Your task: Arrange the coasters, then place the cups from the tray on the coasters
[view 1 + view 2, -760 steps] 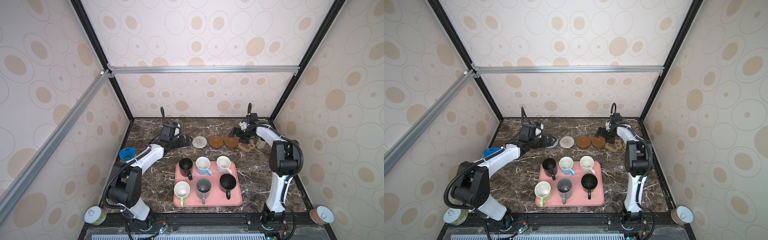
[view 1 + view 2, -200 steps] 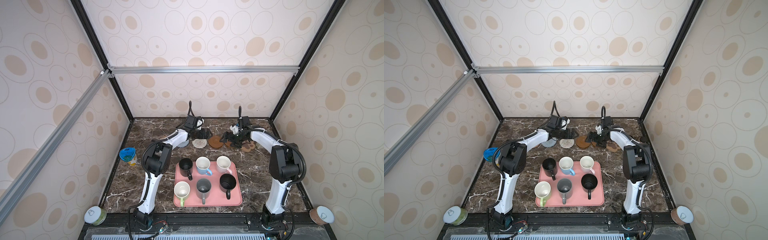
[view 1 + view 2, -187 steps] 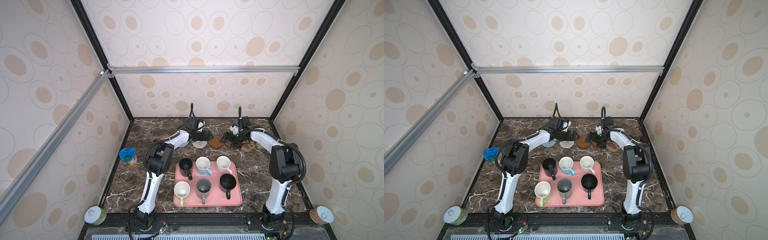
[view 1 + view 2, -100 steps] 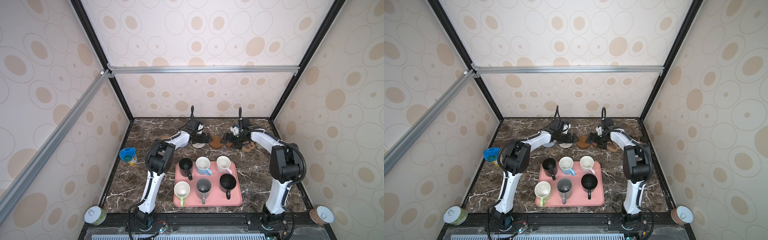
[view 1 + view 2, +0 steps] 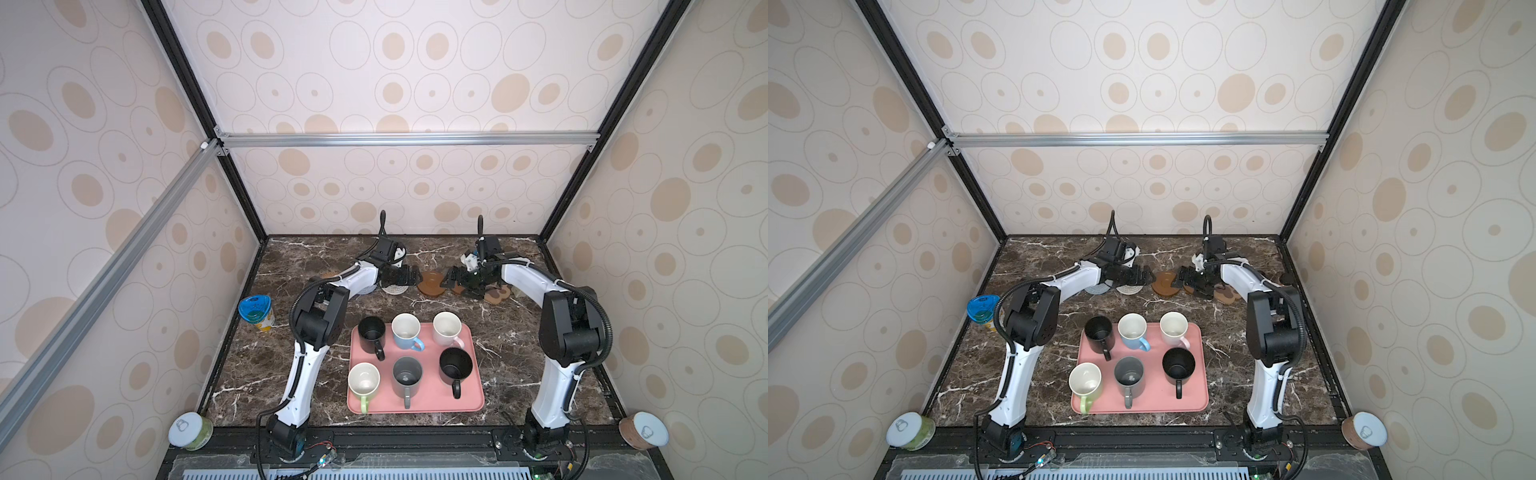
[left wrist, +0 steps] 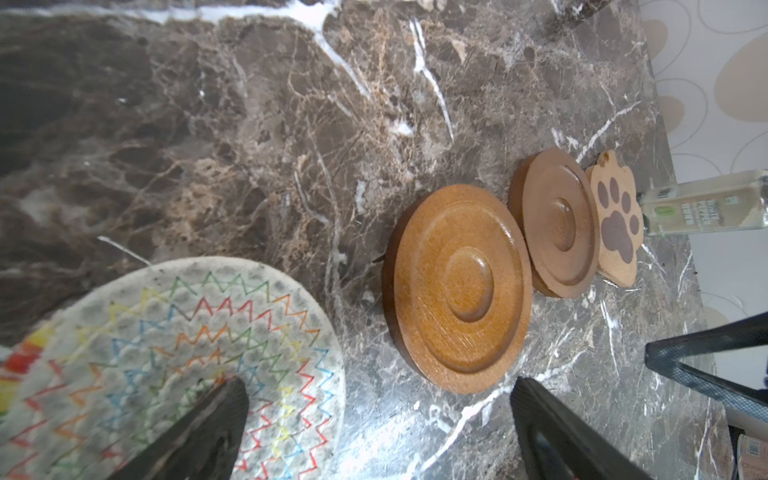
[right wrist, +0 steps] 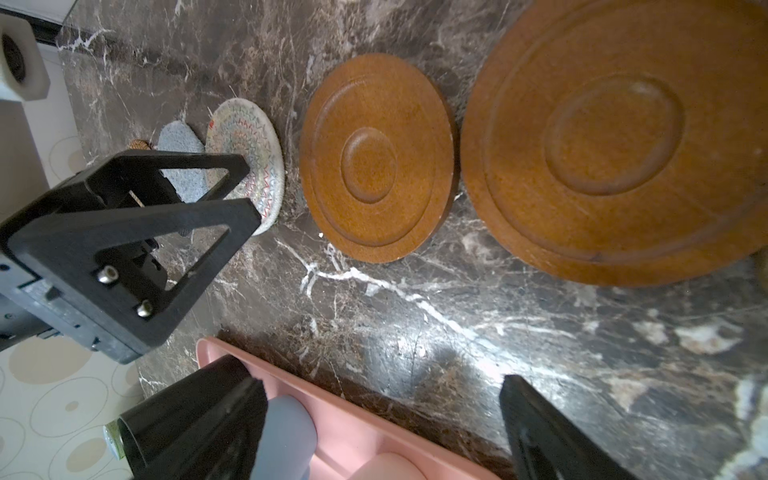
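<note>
Over the last few seconds the left gripper has swung from the left end of the desk's far edge toward its middle. It now hangs over the cream woven coaster. The right gripper has also drifted toward the middle, and it now sits above the 2 wooden discs. The cream coaster itself appears to have shifted slightly to the left in that time.

They lie in 1 row along the far edge. The tan rattan coaster is at the left end, mostly hidden, with the blue-grey woven coaster next. After them come the cream one, the first wooden disc, the second wooden disc and the paw-shaped coaster. The discs sit just beside each other. The paw coaster seems to touch the second disc.

All 6 cups, the grey cup among them, stand on the pink tray near the front edge, so the task is probably still at the arranging stage. The row looks tight for handled mugs.

Both arms stretch far forward and low, with wrists bent so the claws face each other across the first disc. Each claw is spread wide and holds nothing. In the left wrist view 1 of the fingers overlaps the cream coaster's weave, and whether it touches cannot be told.
</note>
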You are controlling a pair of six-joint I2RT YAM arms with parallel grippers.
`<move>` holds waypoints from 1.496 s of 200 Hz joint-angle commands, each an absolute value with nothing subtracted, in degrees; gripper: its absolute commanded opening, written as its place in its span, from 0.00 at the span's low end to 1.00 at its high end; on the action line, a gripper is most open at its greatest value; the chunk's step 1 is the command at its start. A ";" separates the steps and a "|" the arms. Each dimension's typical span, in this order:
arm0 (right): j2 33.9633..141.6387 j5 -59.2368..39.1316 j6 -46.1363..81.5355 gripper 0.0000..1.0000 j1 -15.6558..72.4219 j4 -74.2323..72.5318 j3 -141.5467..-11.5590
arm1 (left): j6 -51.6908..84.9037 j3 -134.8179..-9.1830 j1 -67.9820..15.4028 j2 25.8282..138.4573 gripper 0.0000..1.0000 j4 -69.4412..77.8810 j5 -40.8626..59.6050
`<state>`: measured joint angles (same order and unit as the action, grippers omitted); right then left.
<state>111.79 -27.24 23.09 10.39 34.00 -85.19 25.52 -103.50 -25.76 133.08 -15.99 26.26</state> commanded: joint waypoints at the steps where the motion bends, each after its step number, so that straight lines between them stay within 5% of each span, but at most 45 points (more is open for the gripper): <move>1: 111.36 -27.86 24.07 0.92 10.02 33.46 -88.55 | 26.90 -103.16 -25.14 130.73 1.00 -14.98 26.63; 64: 120.25 -32.35 29.66 0.92 10.11 28.68 -96.65 | 28.07 -103.12 -24.67 124.97 1.00 -12.77 28.33; 186: 134.10 -35.89 32.58 0.92 13.04 29.39 -108.16 | 31.62 -65.99 -17.76 97.27 1.00 -1.24 25.50; 299: 141.66 -37.37 35.31 0.92 17.48 30.59 -114.61 | 32.69 -57.79 -16.17 91.63 1.00 1.49 25.22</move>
<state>138.56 -37.67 34.20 15.55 28.91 -114.43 32.38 -58.48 -16.69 93.60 0.34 25.61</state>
